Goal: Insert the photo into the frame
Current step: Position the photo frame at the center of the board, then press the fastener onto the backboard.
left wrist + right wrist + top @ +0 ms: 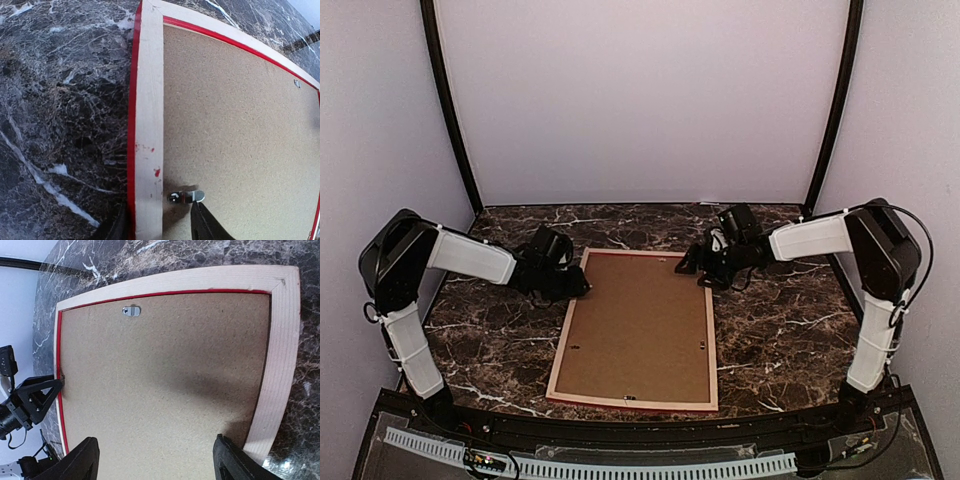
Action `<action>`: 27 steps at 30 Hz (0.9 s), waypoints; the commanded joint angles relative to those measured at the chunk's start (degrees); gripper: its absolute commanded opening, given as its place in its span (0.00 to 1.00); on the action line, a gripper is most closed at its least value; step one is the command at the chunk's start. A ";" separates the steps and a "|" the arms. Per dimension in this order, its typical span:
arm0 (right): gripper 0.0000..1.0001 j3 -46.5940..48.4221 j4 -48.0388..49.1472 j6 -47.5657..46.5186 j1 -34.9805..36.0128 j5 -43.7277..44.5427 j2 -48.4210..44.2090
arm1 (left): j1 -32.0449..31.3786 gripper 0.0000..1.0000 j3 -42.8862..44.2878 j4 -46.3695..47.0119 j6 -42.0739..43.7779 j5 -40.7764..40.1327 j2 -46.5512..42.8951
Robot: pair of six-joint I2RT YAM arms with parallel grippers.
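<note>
Frame [638, 330] back-up on surface [770, 330]. Left claw [159, 212] apart, straddling left rail beside clip [186, 196], maybe touching the rail; right claw [156, 442] wide apart above far right corner.

The frame [638, 330] lies back up, its front hidden.

1 frame [635, 330], 2 arms [470, 258]
</note>
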 commanded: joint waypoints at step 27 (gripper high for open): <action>0.83 1.23 -4.58 -3.78 0.58 3.45 -0.53 | -1.04 0.45 -5.50 -2.90 -3.98 0.99 0.61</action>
